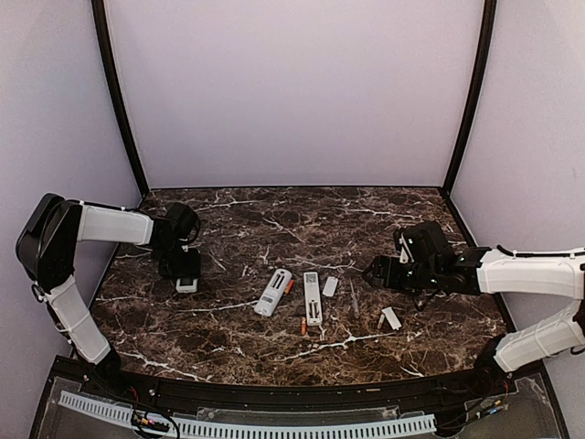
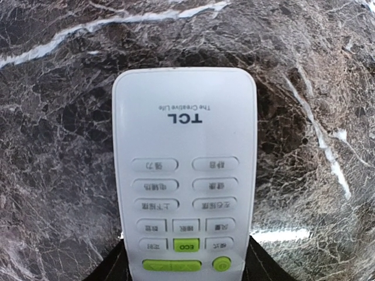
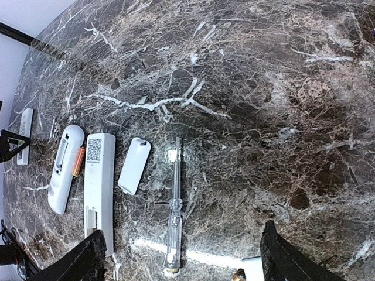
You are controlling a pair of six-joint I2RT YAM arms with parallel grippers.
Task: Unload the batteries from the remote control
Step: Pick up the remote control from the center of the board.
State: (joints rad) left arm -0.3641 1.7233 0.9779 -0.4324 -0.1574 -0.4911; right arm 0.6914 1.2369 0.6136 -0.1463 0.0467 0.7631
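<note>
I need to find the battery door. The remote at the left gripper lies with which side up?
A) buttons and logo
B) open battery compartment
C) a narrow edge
A: in the left wrist view the remote shows its TCL logo and button rows to the camera.

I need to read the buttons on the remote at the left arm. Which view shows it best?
The left wrist view: the remote fills the frame face up, logo and buttons sharp. The top view shows only its small white end; the right wrist view, a sliver at most.
</note>
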